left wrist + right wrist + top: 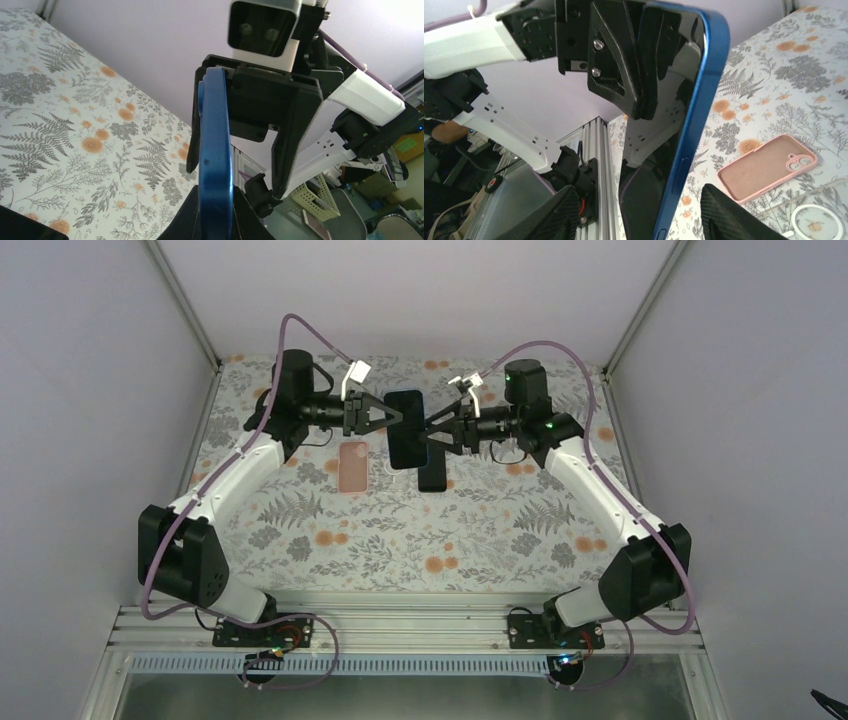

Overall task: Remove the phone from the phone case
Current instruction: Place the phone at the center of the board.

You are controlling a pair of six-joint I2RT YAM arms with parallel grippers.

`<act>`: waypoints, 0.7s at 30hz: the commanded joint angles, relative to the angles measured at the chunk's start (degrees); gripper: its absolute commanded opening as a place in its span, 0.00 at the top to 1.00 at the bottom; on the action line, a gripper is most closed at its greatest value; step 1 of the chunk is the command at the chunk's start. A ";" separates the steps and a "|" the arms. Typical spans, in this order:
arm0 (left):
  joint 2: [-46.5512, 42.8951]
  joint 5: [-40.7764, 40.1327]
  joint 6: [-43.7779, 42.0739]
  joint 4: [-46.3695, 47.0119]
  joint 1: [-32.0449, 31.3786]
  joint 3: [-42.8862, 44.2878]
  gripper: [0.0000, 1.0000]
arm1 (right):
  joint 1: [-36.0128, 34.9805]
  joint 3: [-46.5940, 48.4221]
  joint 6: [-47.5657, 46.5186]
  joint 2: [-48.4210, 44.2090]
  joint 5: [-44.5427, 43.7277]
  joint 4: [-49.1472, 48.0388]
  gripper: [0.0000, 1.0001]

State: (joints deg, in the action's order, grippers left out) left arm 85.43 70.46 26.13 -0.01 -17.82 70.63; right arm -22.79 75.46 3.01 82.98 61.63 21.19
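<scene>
Phone (405, 428) is out, clamped in the left gripper (394, 417). Case (352, 468) lies empty on the table (460, 530). Right gripper (432, 433) straddles the phone, jaws apart.

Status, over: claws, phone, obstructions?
Left claw shut on blue phone, aloft. Right claw open, straddling its other edge. Pink case empty on table. Nothing blocking.

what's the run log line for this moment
left jaws: shut on blue phone | right jaws: open, straddling phone | pink phone case: empty, flat on table
</scene>
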 commanded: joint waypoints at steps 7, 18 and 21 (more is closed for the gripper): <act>-0.89 1.04 -9.42 -4.88 -3.41 3.53 0.98 | 0.20 -2.99 -2.04 0.15 4.69 3.51 0.54; 0.11 -1.81 -12.32 -7.23 -5.50 4.86 0.98 | 0.28 -4.48 0.87 1.31 7.86 1.61 0.84; 0.24 -2.68 -12.72 -7.79 -5.64 4.82 0.95 | 0.72 -4.53 1.12 1.19 7.82 1.52 0.96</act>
State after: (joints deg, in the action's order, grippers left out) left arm 85.65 68.38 15.49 -8.78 -23.07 73.03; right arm -22.74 71.40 3.22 83.68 67.40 23.66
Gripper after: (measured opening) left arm 0.065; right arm 0.087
